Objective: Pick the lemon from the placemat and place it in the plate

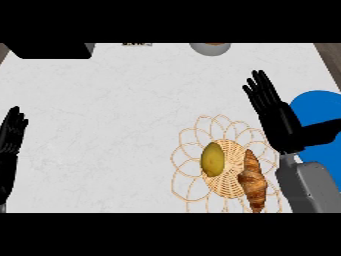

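The right hand (280,120) hangs flat and open over the white bench (114,110), fingers straight and pointing away from the robot, thumb stuck out sideways over the blue plate (328,107). It has hold of nothing. The plate lies just beyond the thumb, on the outer side of that hand, partly hidden by the grey forearm.

The lemon (213,158) sits on the woven placemat (202,132), below and to the inner side of the right hand, near the wrist but apart from the fingers. A croissant (253,180) lies beside the lemon on the same mat, close against the forearm.

The left hand (2,150) rests open at the left edge of the bench, well apart from the mat, fingers up, holding nothing.

A grey bowl (209,48) and a black box (47,49) stand far beyond the fingertips.
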Robot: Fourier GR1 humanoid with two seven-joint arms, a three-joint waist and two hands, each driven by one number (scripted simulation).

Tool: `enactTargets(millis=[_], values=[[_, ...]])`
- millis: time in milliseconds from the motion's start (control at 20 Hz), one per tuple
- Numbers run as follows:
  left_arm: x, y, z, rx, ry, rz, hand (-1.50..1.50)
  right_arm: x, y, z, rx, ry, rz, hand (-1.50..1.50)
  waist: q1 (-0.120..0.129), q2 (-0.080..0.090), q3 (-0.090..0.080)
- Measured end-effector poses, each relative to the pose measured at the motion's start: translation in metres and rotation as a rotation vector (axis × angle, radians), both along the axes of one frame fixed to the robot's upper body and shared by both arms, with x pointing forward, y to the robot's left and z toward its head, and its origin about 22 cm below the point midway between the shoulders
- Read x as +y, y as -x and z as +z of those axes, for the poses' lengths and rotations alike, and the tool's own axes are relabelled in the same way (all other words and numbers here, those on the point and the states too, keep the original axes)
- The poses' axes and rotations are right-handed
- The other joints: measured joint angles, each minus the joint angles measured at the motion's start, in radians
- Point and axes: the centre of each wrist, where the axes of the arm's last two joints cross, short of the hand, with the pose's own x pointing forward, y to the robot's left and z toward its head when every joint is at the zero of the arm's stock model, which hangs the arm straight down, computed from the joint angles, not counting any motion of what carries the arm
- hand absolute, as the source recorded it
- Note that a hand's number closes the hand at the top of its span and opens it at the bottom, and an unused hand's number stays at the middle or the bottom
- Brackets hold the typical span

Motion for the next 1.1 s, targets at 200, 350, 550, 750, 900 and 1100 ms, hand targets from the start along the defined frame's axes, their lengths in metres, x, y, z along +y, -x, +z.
enactTargets(millis=[200,350,550,750,900,1100], values=[[-0.015,-0.012,0.004,0.018,0.002,-0.032,0.0,0.027,-0.011,0.014,0.015,0.001,-0.222,-1.5,-0.005,0.004,0.007],[-0.022,-0.021,0.008,0.032,0.001,-0.061,0.0,0.027,-0.017,0.013,0.019,0.121,-0.396,1.5,-0.015,0.012,-0.004],[-0.032,-0.026,0.008,0.064,0.013,-0.104,0.0,0.014,-0.013,-0.016,0.095,0.455,-0.545,-1.5,-0.02,0.019,-0.009],[-0.047,-0.039,0.012,0.108,0.028,-0.136,0.0,0.065,0.002,-0.045,0.177,0.497,-0.713,-1.5,-0.015,0.013,0.003],[-0.056,-0.05,0.012,0.13,0.032,-0.153,0.0,0.095,0.011,-0.062,0.184,0.593,-0.778,-1.5,-0.008,0.01,0.006],[-0.062,-0.057,0.012,0.148,0.032,-0.147,0.0,0.112,0.019,-0.079,0.16,0.734,-0.829,-1.5,-0.013,0.0,0.006]])
